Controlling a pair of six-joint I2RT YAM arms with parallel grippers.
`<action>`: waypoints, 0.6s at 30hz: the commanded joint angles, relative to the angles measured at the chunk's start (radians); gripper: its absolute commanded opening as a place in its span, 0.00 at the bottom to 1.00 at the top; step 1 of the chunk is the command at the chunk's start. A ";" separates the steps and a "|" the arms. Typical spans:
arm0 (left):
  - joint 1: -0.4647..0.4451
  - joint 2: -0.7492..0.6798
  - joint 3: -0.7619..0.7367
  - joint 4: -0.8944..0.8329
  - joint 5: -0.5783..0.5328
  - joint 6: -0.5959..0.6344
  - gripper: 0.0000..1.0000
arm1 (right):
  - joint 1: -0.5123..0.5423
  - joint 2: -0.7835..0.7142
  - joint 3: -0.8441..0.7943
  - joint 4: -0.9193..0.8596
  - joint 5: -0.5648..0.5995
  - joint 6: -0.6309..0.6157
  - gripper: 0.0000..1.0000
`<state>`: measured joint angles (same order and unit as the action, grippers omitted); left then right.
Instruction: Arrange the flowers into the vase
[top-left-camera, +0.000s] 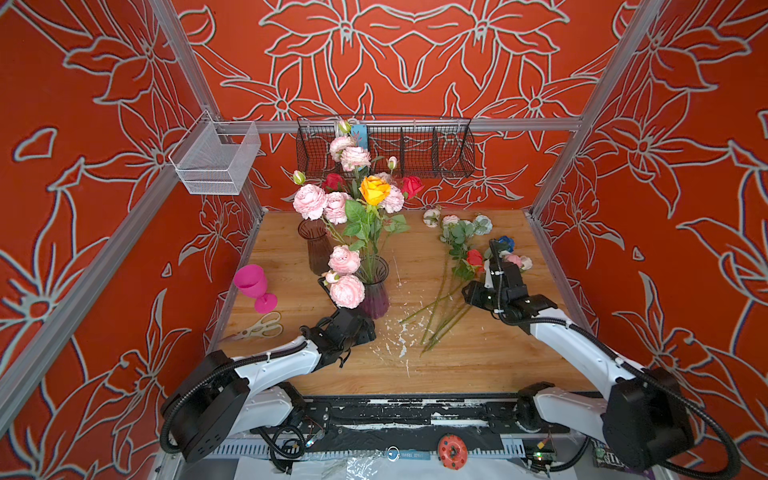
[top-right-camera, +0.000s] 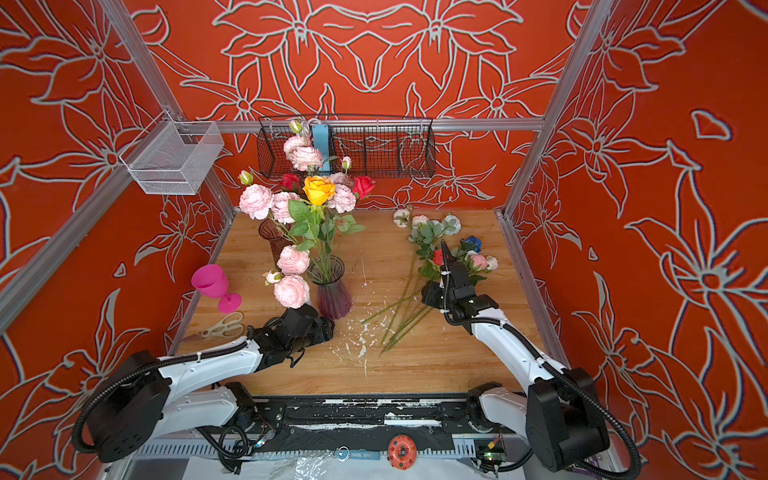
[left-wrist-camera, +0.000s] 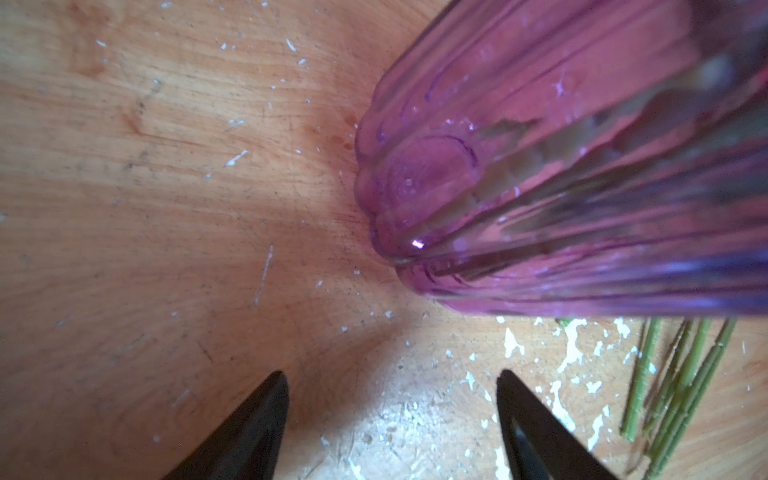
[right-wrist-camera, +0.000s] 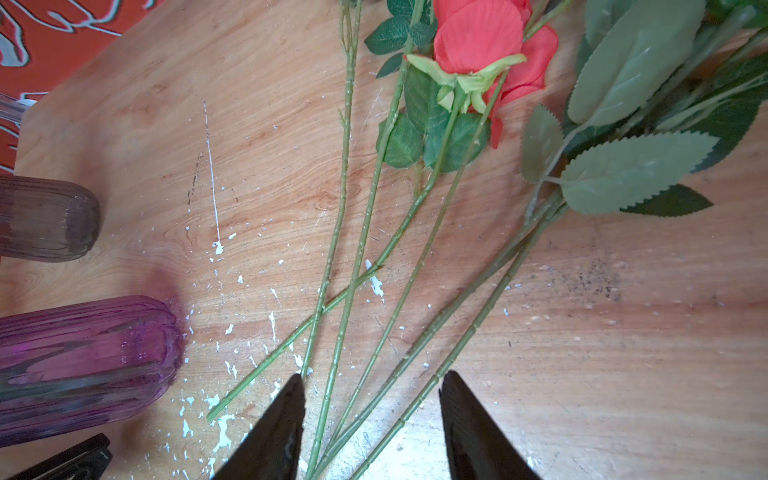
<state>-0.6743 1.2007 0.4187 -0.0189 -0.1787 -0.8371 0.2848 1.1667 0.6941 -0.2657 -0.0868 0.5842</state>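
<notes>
Flowers (top-left-camera: 355, 212) stand in the ribbed purple glass vase (top-left-camera: 374, 297), which is upright near the middle of the wooden table (top-left-camera: 478, 374). An orange rose (top-left-camera: 375, 189), pale pink peony-like blooms (top-left-camera: 309, 201) and red roses (top-left-camera: 412, 185) rise above its mouth on green leafy stems. A ribbed brown glass vase (top-left-camera: 316, 245) stands just at its 11 o'clock.

Well apart at the purple vase's 3 o'clock, loose long-stemmed flowers (top-left-camera: 457, 237) lie flat, with blooms toward 12 o'clock and cut ends toward 6. A loose red rose (right-wrist-camera: 478, 37) lies among them.

The left gripper (left-wrist-camera: 392, 376) sits low at the vase's 7 o'clock. Its fingers are spread wide with nothing between them, near the base but not touching it. The right gripper (right-wrist-camera: 370, 382) hangs over the loose stems, fingers parted and gripping nothing.

A pink plastic goblet (top-left-camera: 251, 284) and white-handled scissors (top-left-camera: 259, 326) sit by the table's 9 o'clock edge.
</notes>
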 joint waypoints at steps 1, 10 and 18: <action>-0.001 -0.011 0.002 -0.003 -0.011 0.011 0.79 | -0.004 0.011 -0.003 0.015 0.028 0.011 0.54; 0.000 0.036 0.016 0.037 -0.038 0.104 0.79 | -0.004 -0.005 -0.008 0.008 0.044 0.014 0.54; -0.001 0.061 0.015 0.089 -0.066 0.198 0.79 | -0.004 -0.011 -0.006 0.007 0.051 0.011 0.54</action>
<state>-0.6743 1.2488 0.4335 0.0235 -0.2142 -0.6895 0.2848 1.1698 0.6933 -0.2623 -0.0589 0.5846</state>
